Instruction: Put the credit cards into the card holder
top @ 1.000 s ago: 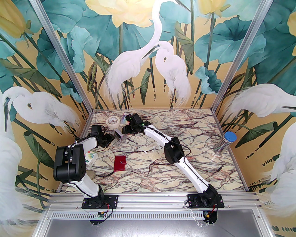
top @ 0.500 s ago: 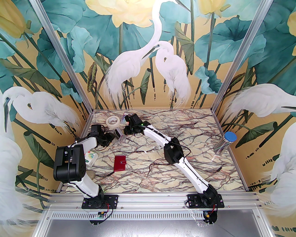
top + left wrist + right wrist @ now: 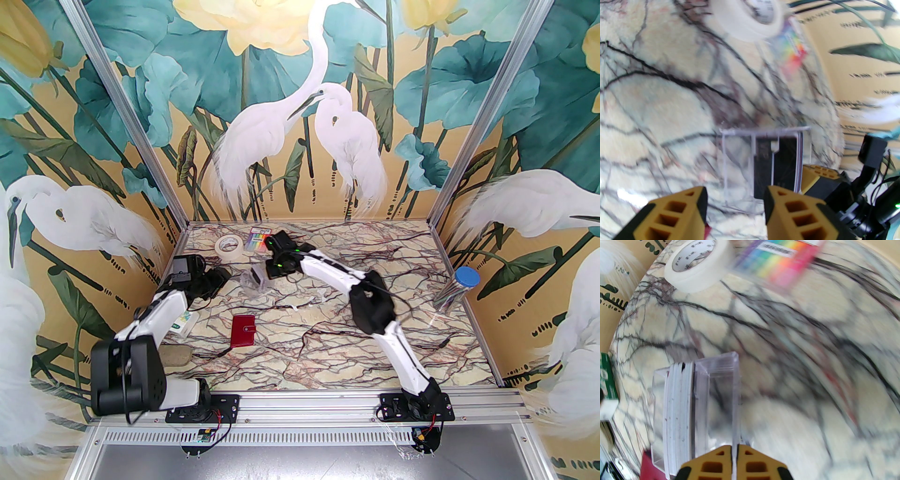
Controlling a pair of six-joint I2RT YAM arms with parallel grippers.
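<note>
The credit cards [image 3: 677, 413] stand on edge as a stack inside a small clear plastic case [image 3: 721, 390]. A black card [image 3: 782, 164] faces the left wrist camera. My right gripper [image 3: 734, 451] is shut on one thin wall of that case, at mid-table toward the back [image 3: 251, 281]. My left gripper [image 3: 736, 196] is open with nothing between its fingers, just short of the case on its left side [image 3: 216, 280]. The card holder [image 3: 243, 331], a dark red wallet, lies closed on the marble table nearer the front.
A white tape roll [image 3: 229, 246] and a rainbow-striped packet [image 3: 262, 236] lie at the back. A green and white packet [image 3: 185, 321] lies by the left arm. A blue-lidded clear jar [image 3: 461, 286] stands at the right edge.
My right gripper has shut on the case wall and carried it slightly right and nearer. The left arm has drawn back from the case and dropped its elbow low.
</note>
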